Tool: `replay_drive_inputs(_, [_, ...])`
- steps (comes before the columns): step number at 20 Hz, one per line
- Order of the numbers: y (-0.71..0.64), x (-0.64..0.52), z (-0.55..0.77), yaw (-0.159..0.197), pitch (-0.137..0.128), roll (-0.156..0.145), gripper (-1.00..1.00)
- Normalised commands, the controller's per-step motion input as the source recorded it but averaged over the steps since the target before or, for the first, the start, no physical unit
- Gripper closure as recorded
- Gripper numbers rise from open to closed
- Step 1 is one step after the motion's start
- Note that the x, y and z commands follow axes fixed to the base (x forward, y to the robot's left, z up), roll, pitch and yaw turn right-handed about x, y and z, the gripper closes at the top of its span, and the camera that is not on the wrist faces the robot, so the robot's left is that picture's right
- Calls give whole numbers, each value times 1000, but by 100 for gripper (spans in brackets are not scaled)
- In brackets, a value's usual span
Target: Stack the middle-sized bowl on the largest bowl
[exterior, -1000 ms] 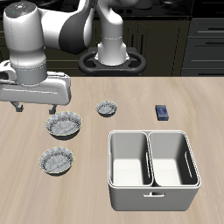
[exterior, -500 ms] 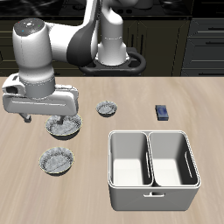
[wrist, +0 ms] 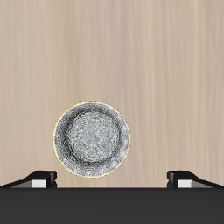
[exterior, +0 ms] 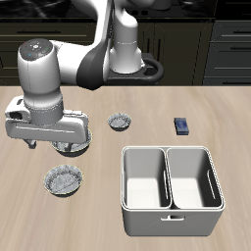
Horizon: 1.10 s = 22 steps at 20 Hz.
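A white-and-grey two-finger gripper (exterior: 65, 145) is seen low over the table, its body hiding most of the wide, dark-rimmed mottled largest bowl (exterior: 76, 151). The black fingertips (wrist: 38, 178) are spread wide apart in the wrist view, with nothing held between them. The grey-white mottled middle-sized bowl (exterior: 65, 180) lies nearer the table's front edge, apart from the gripper. A much smaller mottled bowl (exterior: 120, 122), a small dark blue block (exterior: 181, 125) and a white two-compartment bin (exterior: 173, 213) are set around on the light wooden table (exterior: 147, 118).
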Motion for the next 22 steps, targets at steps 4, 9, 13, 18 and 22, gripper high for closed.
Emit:
replay_drive_inputs(4, [-16,11,-195,-10,19,-2,-100])
replay_drive_inputs(9, [-15,5,-230,-17,15,-6,-100])
replay_drive_inputs(13, [-118,-11,-338,-17,32,-26,-100])
replay_drive_inputs(18, [-160,-61,-300,-2,21,-21,-100])
replay_drive_inputs(22, [-36,-45,-151,29,-2,-13,-100])
